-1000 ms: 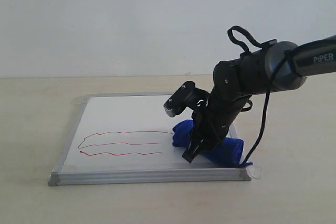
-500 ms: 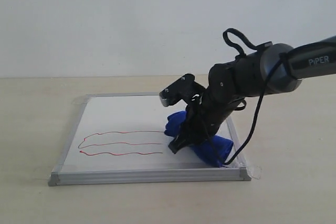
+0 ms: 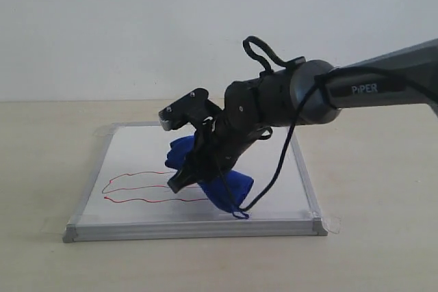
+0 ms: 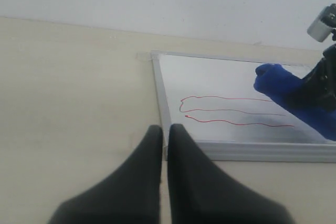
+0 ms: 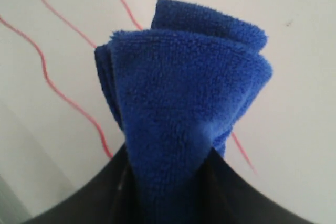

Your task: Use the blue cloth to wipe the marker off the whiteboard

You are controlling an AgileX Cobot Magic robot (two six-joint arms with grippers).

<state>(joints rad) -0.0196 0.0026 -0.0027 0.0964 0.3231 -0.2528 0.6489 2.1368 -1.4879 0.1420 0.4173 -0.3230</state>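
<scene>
The whiteboard (image 3: 191, 228) lies flat on the table, its silver frame toward the camera. The marker (image 3: 137, 200) is a thin red looping squiggle on the board's left half. My right gripper (image 3: 179, 181) is shut on the blue cloth (image 3: 229, 188) and presses it onto the board over the squiggle's right end. In the right wrist view the blue cloth (image 5: 184, 93) bulges out from the right gripper (image 5: 168, 161), with red marker (image 5: 46, 74) lines beside it. My left gripper (image 4: 164, 129) is shut and empty, off the board's corner, facing the whiteboard (image 4: 220, 85), marker (image 4: 220, 110) and cloth (image 4: 278, 82).
The beige table (image 3: 41, 169) surrounds the board, and a white wall (image 3: 137, 32) rises behind. A black cable (image 3: 274, 169) hangs from the right arm down to the board. The cloth's loop string (image 3: 239, 214) trails near the front frame.
My right gripper has swept the cloth leftward across the board, from the right edge to the squiggle's right end. The visible red lines are shorter.
</scene>
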